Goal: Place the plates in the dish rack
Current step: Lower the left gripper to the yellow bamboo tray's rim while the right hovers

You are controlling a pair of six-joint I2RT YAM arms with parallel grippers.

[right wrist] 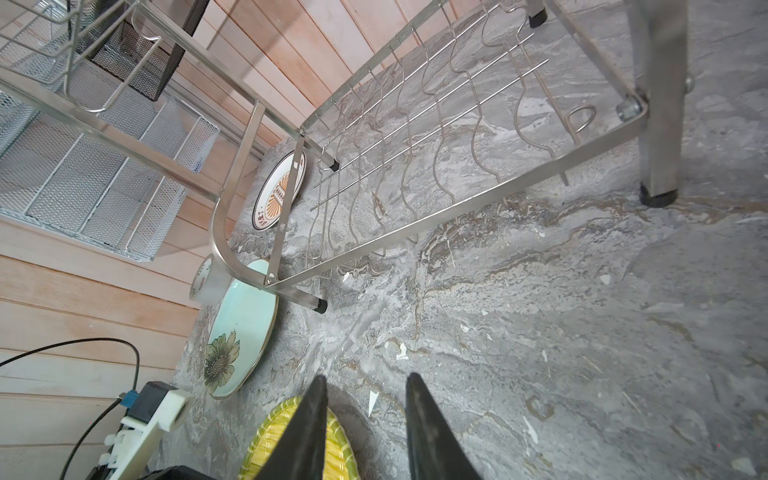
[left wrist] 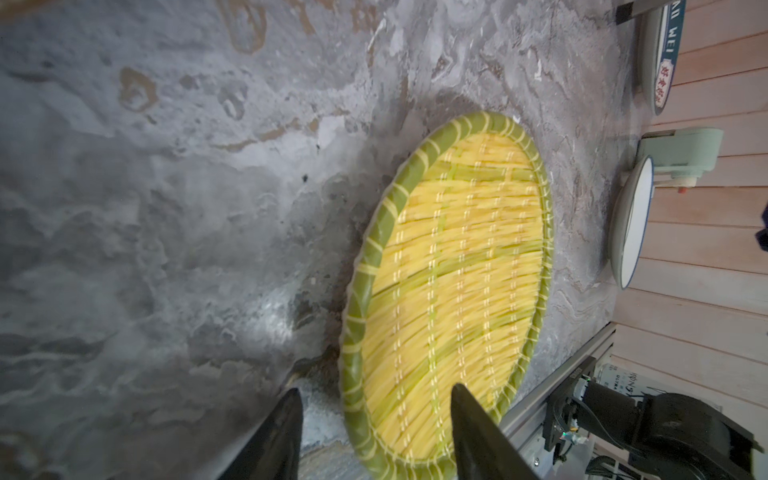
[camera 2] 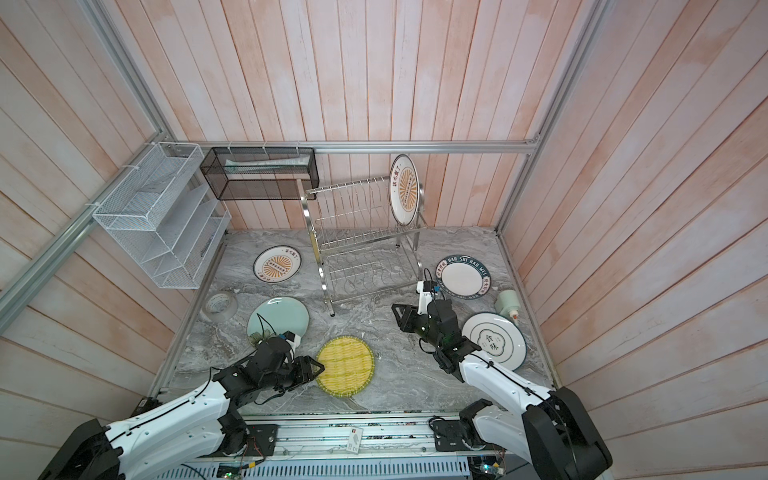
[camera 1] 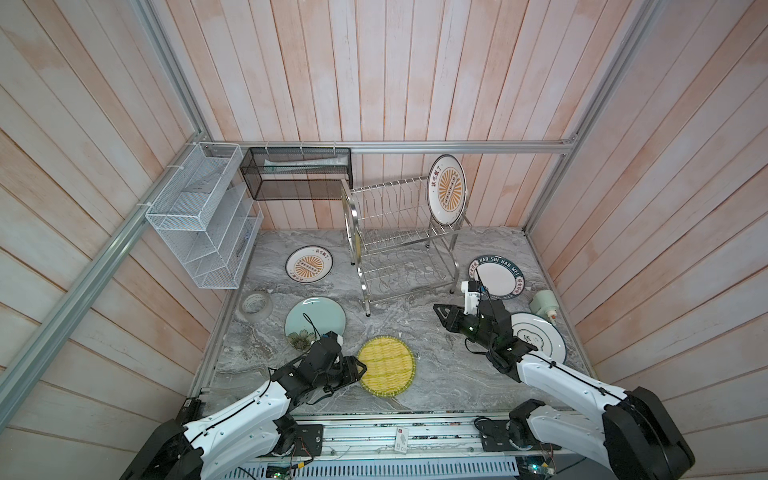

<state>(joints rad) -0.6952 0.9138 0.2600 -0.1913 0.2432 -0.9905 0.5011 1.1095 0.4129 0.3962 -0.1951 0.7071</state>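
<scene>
Tape roll (camera 1: 255, 306) lies near white organizer (camera 1: 199, 224) (black basket (camera 1: 291, 189) beside).

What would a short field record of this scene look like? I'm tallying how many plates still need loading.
in dish rack: one sunburst plate, upright, upper tier
flat on table: five: second sunburst plate, pale green plate, yellow woven plate, lettered-rim plate, cloud plate
left gripper: fingers open, either side of the yellow woven plate's rim
right gripper: fingers open, empty, above bare table before the rack
</scene>
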